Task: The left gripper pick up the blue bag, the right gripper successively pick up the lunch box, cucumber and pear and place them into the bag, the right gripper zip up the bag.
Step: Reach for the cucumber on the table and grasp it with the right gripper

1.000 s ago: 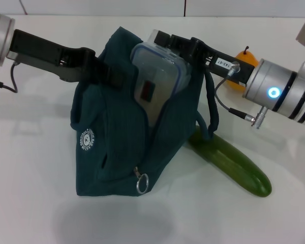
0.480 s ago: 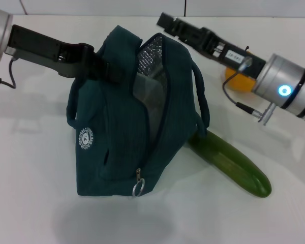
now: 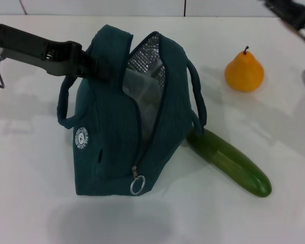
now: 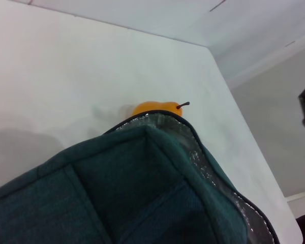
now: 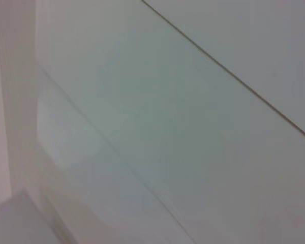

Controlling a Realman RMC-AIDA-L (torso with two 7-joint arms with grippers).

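Note:
The blue bag (image 3: 112, 137) stands on the white table with its top unzipped and its foil lining showing. My left gripper (image 3: 91, 65) is shut on the bag's upper left edge and holds it upright. The lunch box (image 3: 133, 94) lies inside the bag as a pale clear surface seen through the opening. The cucumber (image 3: 229, 160) lies on the table against the bag's right base. The pear (image 3: 244, 71) lies on its side at the back right. My right gripper (image 3: 294, 15) is high in the far right corner, away from everything. In the left wrist view the bag's rim (image 4: 157, 152) hides most of the pear (image 4: 155, 108).
The ring zipper pull (image 3: 137, 185) hangs at the bag's lower front. Bare white table (image 3: 35, 203) surrounds the bag. The right wrist view shows only pale wall panels.
The right gripper left the lunch box inside the bag and drew back up and to the right, out to the corner. The pear now shows in full. The bag's top shifted slightly left.

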